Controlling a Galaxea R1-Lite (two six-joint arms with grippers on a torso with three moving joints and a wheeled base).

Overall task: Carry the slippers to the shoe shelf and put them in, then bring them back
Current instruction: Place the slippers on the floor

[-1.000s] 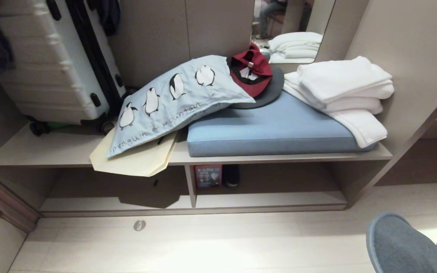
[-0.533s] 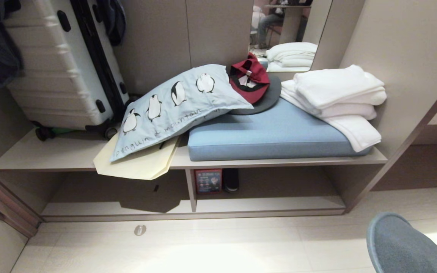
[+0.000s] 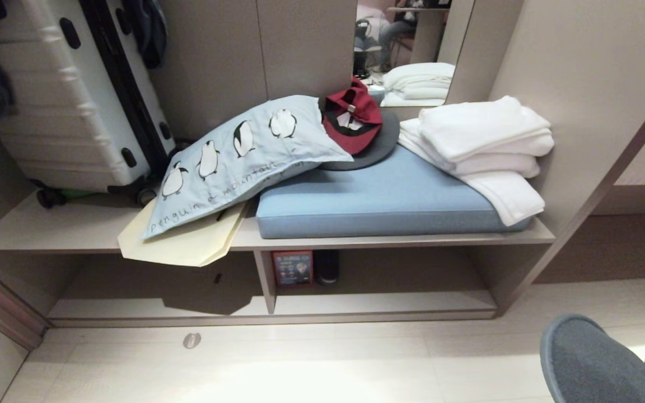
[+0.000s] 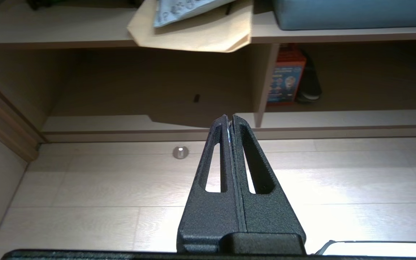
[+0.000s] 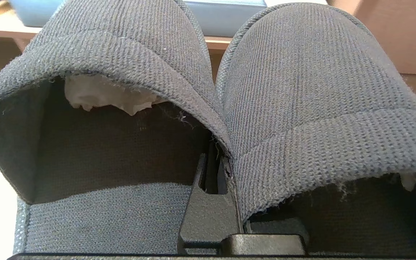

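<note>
The shoe shelf (image 3: 356, 302), the low divided compartment of pale wood under the bench board, lies ahead of the robot across a strip of pale floor. Its right bay holds only a small red-printed box (image 3: 292, 268) and a dark object just beside it, both against the divider at the far side; the left bay shows nothing but shadow. No slipper is in it, so placement is judged not yet done and the return trip remains entirely outstanding.

The slippers (image 5: 208, 90) are carried as a pair, side by side and touching, toes pointing towards the shelf; in the head view they sit at the near right corner. The right gripper (image 5: 218, 167) has its fingers pinched narrow on the inner edges where the two meet.

The left gripper (image 4: 229, 117) hangs over the floor near the left bay, fingers pressed together, holding nothing.
</note>
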